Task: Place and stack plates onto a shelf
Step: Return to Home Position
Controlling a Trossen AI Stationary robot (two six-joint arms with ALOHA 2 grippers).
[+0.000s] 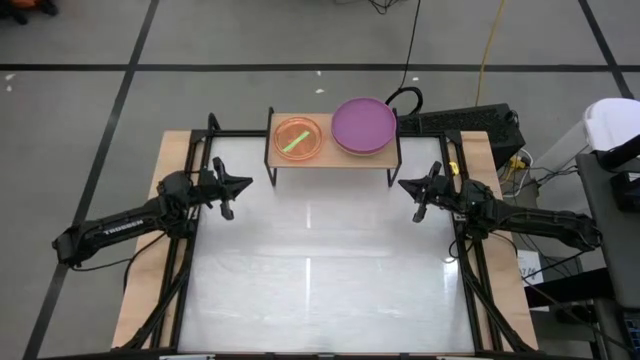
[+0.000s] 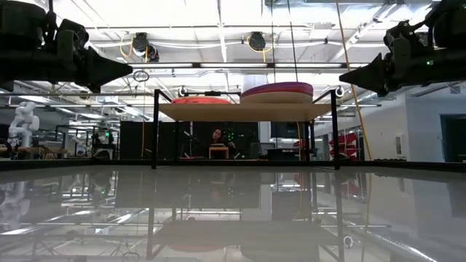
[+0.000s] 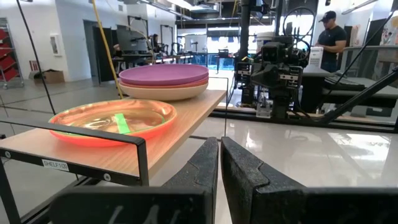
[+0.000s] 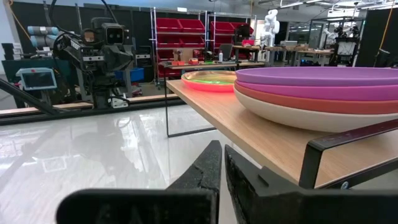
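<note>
The shelf (image 1: 335,160), a light-wood board on thin black legs, stands at the table's far edge. On its left half rests a small plate (image 1: 298,139), translucent orange with a green strip on it. On its right half rests a stack of larger plates (image 1: 363,125), purple on top, red and beige below (image 4: 317,93). My left gripper (image 1: 246,185) hovers shut at the table's left side, pointing level toward the middle. My right gripper (image 1: 403,183) hovers shut at the right side, facing it. Both are clear of the shelf and hold nothing.
The white glossy tabletop (image 1: 320,270) lies bare in front of the shelf. Black frame rails (image 1: 185,270) run along both table sides. Cables and a dark box (image 1: 470,125) sit behind the shelf at the far right. A person (image 3: 329,37) stands in the room beyond.
</note>
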